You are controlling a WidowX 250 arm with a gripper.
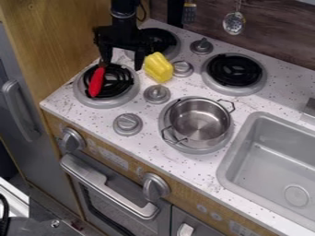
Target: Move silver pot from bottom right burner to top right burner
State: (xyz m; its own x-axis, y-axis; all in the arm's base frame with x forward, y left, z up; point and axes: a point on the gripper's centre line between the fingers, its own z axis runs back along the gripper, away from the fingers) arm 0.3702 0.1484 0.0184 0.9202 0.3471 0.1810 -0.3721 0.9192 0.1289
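At the left corner of the white speckled countertop (92,120), a slim red utensil (96,83) lies across the bottom left burner (127,96). Above it hangs the black two-finger gripper (123,61), its jaws spread wide with nothing held between them; the red piece is just under one fingertip, but does not look clamped. Right of the gripper, a faceted yellow toy (158,67) sits between the left burners and a grey knob (183,68), towards the back edge.

The open silver metal pot (200,122) stands upright on the bottom right burner (203,150), nearer the countertop's front edge. It should be stiff, fairly light for its width and hard to break, but its polished wall may slip or turn if pinched off-centre. The best hold is probably straight down over the rim, one finger inside and one outside, on the side facing the gripper. The wire loop handles, one at front left (164,132) and one at back right (234,107), are thin and might swivel.

Behind the pot and slightly right, the black-coiled top right burner (235,70) has nothing on it. Further right is the grey sink (226,168), close enough that the lift is best kept towards the back edge.
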